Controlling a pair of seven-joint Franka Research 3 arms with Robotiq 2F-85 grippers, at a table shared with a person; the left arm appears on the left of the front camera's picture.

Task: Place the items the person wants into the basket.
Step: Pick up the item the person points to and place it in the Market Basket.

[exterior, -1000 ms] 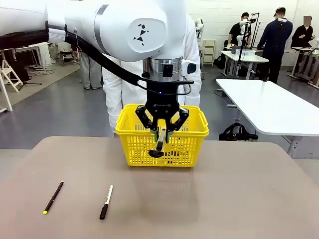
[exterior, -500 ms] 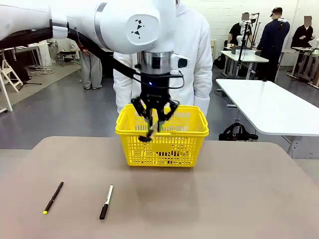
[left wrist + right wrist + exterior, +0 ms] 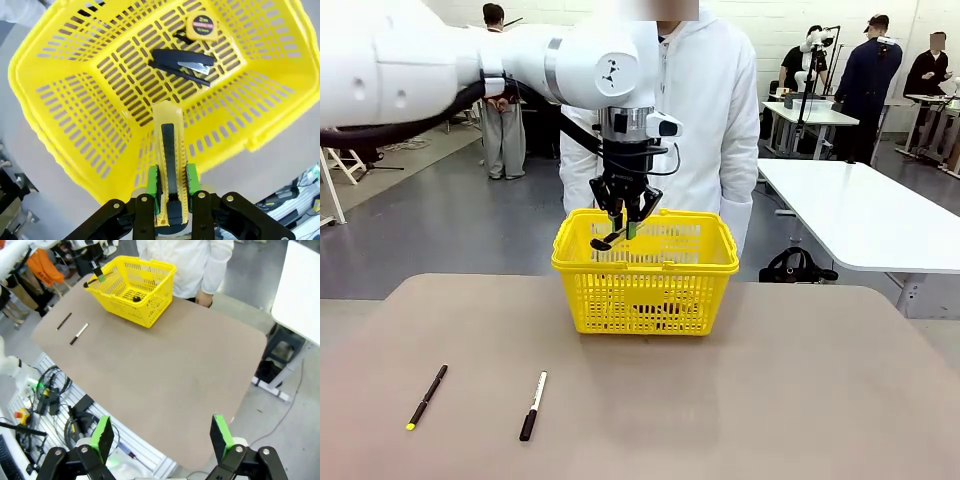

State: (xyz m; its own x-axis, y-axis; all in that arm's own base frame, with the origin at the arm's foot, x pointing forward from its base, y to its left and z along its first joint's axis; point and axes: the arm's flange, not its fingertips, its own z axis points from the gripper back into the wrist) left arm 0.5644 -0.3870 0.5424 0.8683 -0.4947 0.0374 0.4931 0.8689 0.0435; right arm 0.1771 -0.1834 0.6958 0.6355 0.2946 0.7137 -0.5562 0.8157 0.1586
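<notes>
My left gripper (image 3: 623,226) hangs above the yellow basket (image 3: 645,295), over its left half, shut on the slim yellow-and-black utility knife (image 3: 610,238). In the left wrist view the knife (image 3: 168,145) sits between the green pads (image 3: 152,181) and points down into the basket (image 3: 75,100). On the basket floor lie the round yellow-and-black tape measure (image 3: 201,26) and a black stapler-like tool (image 3: 183,61). The person in the white coat (image 3: 705,100) stands right behind the basket. My right gripper (image 3: 161,436) is open and empty, high above the table's near corner.
A black pen with a yellow tip (image 3: 427,396) and a black-and-white marker (image 3: 533,405) lie on the brown table (image 3: 770,400) at the front left. A white table (image 3: 865,215) stands off to the right, with people farther back.
My left gripper has sunk slightly with the knife and moved away from me, from in front of the basket's near wall to above its opening. The knife has tilted toward level.
</notes>
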